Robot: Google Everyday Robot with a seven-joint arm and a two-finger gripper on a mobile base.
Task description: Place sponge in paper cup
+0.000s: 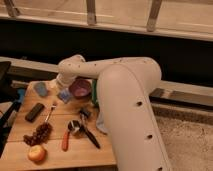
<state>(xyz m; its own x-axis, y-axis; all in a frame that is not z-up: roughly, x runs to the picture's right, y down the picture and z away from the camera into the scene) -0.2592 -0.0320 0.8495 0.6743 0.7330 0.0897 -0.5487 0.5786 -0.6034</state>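
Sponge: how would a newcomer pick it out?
Above the wooden table, look just left of the purple bowl, under the shut gripper. The sponge is the small flat blue block there, unlike the rounded blue-grey lump further left.

Dim warm light from above; dark background band; soft shadows.

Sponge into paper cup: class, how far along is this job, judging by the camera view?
Done: the gripper is at the sponge, beside the purple bowl, and shut. In hand: it appears to grip the sponge, raised over the wooden table. Left: carrying it and dropping it into the paper cup, which I cannot make out in this view.
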